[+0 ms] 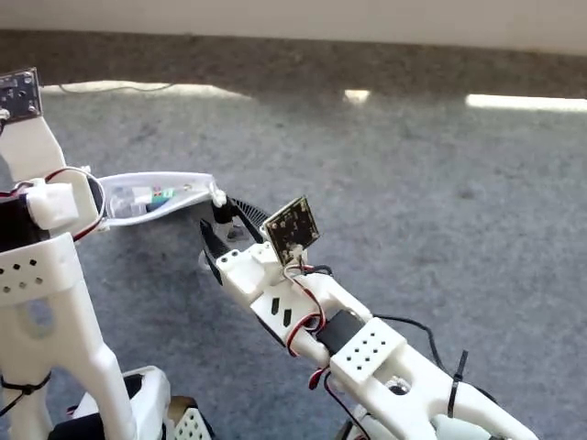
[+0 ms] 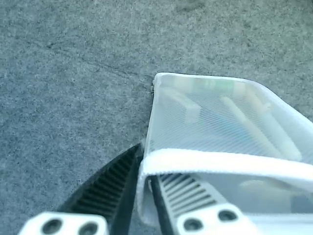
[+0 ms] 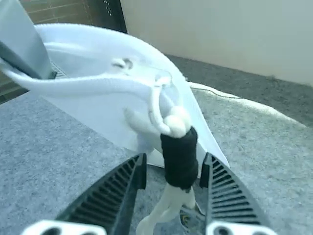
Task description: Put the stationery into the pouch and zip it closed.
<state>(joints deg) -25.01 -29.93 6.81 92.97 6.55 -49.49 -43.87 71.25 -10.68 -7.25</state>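
Pouch contents indist., far end cropped.

Grey felt-like table, speckled. Thin cable lying on it well beyond the pouch, along the far edge. Bright light patches beyond the pouch too. Cannot tell whether pouch touches the surface.

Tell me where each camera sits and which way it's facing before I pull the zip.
High view: fixed off the arms, looking down over the table; both arms show, the pouch between them.
Left wrist view: on the left arm's wrist, facing along the left gripper, which is shut on the pouch's rim.
Right wrist view: on the right arm's wrist, facing along the right gripper, open around the zip pull.
Shared: all three show the pouch.
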